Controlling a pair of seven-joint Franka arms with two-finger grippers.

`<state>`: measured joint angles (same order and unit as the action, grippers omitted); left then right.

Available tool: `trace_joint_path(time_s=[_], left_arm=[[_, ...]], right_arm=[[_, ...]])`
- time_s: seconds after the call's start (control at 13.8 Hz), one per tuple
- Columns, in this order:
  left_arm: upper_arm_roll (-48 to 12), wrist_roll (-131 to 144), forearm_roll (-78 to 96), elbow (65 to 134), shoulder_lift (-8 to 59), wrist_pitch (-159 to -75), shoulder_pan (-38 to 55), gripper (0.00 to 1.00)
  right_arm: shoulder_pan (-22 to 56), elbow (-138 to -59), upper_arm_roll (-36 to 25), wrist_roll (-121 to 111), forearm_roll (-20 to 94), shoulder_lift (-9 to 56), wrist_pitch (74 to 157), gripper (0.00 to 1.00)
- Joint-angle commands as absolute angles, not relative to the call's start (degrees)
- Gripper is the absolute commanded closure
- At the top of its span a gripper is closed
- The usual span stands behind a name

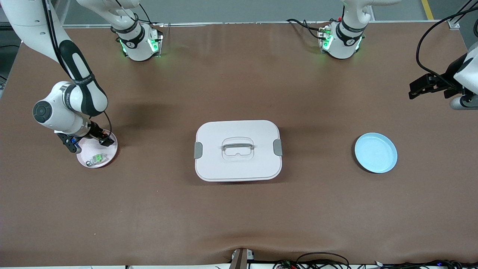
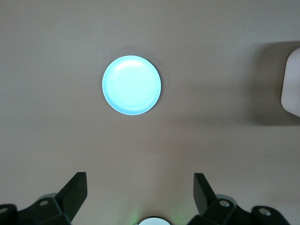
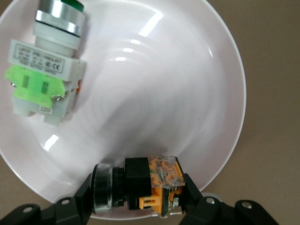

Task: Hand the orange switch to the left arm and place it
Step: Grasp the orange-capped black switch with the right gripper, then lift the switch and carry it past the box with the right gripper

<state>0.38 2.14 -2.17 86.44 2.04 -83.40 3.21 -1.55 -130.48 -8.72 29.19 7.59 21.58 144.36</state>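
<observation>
Orange switch (image 3: 143, 187): sitting on the pink plate at the right arm's end of the desk, lying on its side with the right gripper's fingers on either side of it. Black body, orange and clear block at one end.
Desk (image 1: 239, 216): brown top, carries everything here.
Box (image 1: 238, 150): big white tub with a grey handle on the lid and 2 grey side latches, parked mid-desk between the 2 plates, well apart from both.
Right arm (image 1: 76, 80): reaches down from its base to the pink plate, elbow bent hard.
Left arm (image 1: 466, 76): just hangs out at its own end of the desk, waiting up in the air.
Blue plate (image 1: 375, 152): round, light blue, toward the left arm's end, about level with the box.
Pink plate (image 1: 102, 161): round, pale pink, toward the right arm's end, holds both switches.
Left gripper (image 2: 140, 199): up over bare desk near the blue plate, fingers spread wide, holding nothing.
Right gripper (image 3: 138, 194): down on the pink plate, fingers narrowed onto the orange switch.
Green switch (image 3: 49, 70): white and green body, chrome ring, lies on the pink plate apart from the orange one, nearer the front camera.
</observation>
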Motion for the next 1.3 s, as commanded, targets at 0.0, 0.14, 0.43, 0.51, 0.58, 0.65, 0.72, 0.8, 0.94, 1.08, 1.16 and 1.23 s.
trace_joint_path(time_s=[0.0,0.14,0.43,0.51,0.58,0.65,0.72,0.8,0.94,1.08,1.16,1.23], left_arm=[[0.26,2.46,-2.20,86.92,2.19,-84.29,3.34,0.00],[0.26,2.46,-2.11,87.01,2.28,-84.81,3.34,0.00],[0.26,2.46,-1.67,86.92,2.55,-85.43,3.52,0.00],[0.26,2.46,-1.67,86.92,2.72,-85.52,3.52,0.00],[0.18,2.46,-1.58,86.92,3.07,-85.87,3.43,0.00],[0.18,2.46,-1.58,86.92,3.25,-86.13,3.51,0.00],[0.18,2.46,-1.58,86.92,3.25,-86.22,3.52,0.00],[0.18,2.46,-1.41,86.84,3.34,-86.31,3.43,0.00],[0.18,2.46,-1.32,86.84,3.34,-86.75,3.43,0.00],[0.18,2.46,-1.23,86.92,3.43,-87.71,3.34,0.00],[0.18,2.46,-1.23,86.92,3.60,-87.80,3.43,0.00],[0.18,2.46,-1.23,86.75,3.69,-87.80,3.60,0.00]], right_arm=[[-1.14,-130.17,-8.61,29.97,8.09,18.38,139.59,0.79],[-0.71,-129.73,-8.61,29.88,8.00,15.31,135.63,0.79],[-0.70,-122.90,-8.61,29.79,8.00,11.70,122.39,0.79],[-0.53,-120.96,-8.61,29.97,7.91,9.95,117.30,0.79],[0.08,-119.11,-8.61,30.14,8.00,8.02,112.37,0.79],[0.87,-117.35,-8.53,32.23,7.91,6.52,108.15,0.79],[2.53,-115.07,-8.44,36.17,7.91,5.55,103.67,0.79],[4.98,-112.35,-8.44,40.65,7.91,4.84,98.84,0.78],[10.17,-106.03,-8.44,50.66,8.00,4.13,90.39,0.78],[14.83,-100.48,-8.26,58.59,8.96,4.22,84.92,0.78],[16.85,-98.54,-8.26,61.49,11.14,4.22,83.60,0.78],[18.18,-97.05,-8.26,64.92,13.86,4.31,82.80,0.78]])
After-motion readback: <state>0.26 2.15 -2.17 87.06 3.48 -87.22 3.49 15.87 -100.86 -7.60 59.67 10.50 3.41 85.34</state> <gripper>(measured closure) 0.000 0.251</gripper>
